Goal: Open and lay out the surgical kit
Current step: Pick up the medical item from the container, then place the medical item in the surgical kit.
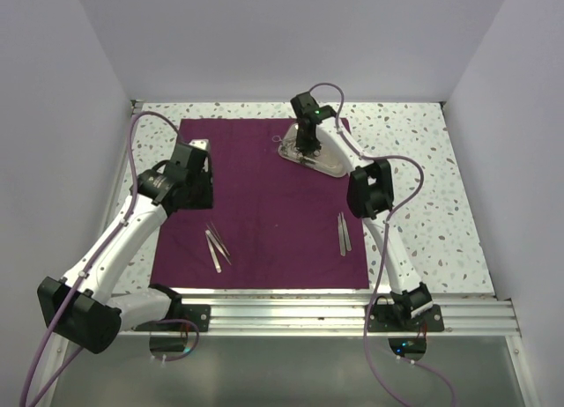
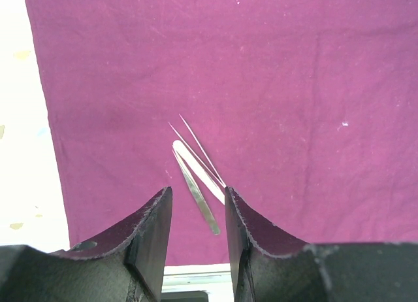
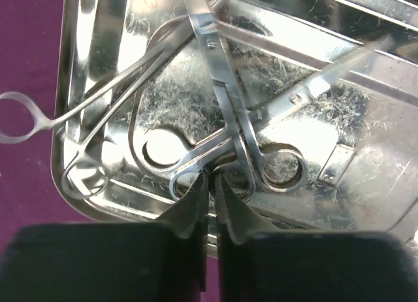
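Count for you: one purple cloth [image 1: 264,204], spread flat on the speckled bench [image 1: 423,187]. One steel tray [image 1: 330,167] sits on the cloth's far right corner.

Three slim instruments lie loose on the left half of the cloth, close together. In your left wrist view two are broad and one is needle-fine. A set of tweezers [image 1: 344,234] lies on the right half. It looks like one pair, but it's too small to be sure.

The tray holds the ring-handled instruments [image 3: 215,86], at least two. They overlap, so I can't give you an exact count. A thin one at the tray's left side has a finger ring [image 3: 16,116] hanging out over the rim above the cloth.

Right pincer [image 3: 210,178] is down in the tray. Its fingers are drawn nearly together, pinching the handle loop of the centre ring-handled instrument [image 3: 228,119].

Left pincer [image 2: 197,192] hangs above the left half of the cloth, fingers apart with nothing between them. The three loose instruments show through the gap.

Room: the cloth's near edge runs along the aluminium rail [image 1: 352,299]. Bare bench is a wide strip to the right of the cloth and a narrow strip to the left. Walls [image 1: 53,90] close the left, far and right sides. The widest bare stretch of cloth is the middle, between the two instrument spots.
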You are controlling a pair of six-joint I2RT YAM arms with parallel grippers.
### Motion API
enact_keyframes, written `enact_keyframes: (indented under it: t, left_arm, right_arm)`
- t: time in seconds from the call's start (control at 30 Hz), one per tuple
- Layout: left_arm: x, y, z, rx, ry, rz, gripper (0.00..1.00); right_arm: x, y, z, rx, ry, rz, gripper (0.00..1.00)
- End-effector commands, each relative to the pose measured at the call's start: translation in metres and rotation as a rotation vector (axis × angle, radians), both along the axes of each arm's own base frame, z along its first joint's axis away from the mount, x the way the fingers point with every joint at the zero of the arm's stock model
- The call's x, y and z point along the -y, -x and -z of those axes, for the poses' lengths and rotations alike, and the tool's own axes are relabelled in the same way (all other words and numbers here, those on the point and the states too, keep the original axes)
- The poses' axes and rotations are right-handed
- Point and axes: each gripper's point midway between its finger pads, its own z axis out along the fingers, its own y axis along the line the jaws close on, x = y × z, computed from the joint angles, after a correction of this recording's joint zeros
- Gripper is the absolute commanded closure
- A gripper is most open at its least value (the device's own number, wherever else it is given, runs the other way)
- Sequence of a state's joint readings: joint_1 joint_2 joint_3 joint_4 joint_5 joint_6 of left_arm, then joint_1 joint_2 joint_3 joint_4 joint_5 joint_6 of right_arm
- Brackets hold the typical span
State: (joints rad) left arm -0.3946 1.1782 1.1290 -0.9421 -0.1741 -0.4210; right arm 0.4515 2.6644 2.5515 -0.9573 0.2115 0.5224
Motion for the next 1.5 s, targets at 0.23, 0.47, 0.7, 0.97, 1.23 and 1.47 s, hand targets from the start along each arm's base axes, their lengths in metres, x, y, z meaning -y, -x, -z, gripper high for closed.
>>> enact_keyframes:
  t: [0.23,0.47,0.7,0.97,1.23,1.47]
  left_arm:
    - [-0.004,0.001,-0.006,0.027,-0.033,0.026,0.58]
    - [-0.003,-0.003,-0.012,0.046,-0.023,0.014,0.58]
    - [0.002,-0.01,-0.021,0.075,0.01,0.002,0.58]
    - [0.013,-0.017,-0.024,0.088,0.065,-0.009,0.58]
    - [0.018,-0.028,-0.024,0.108,0.075,-0.01,0.58]
    - [0.033,-0.048,-0.018,0.109,0.11,0.002,0.53]
  right_arm:
    - [0.018,0.043,0.07,-0.204,0.096,0.02,1.0]
    - [0.018,0.031,0.014,-0.105,0.071,0.011,1.0]
    - [0.017,0.028,-0.064,0.014,0.004,-0.004,1.0]
    - [0.033,0.031,-0.12,0.089,-0.032,-0.007,1.0]
    - [0.036,0.061,-0.163,0.104,-0.146,-0.022,1.0]
    - [0.006,0.159,-0.158,0.013,-0.426,-0.097,1.0]
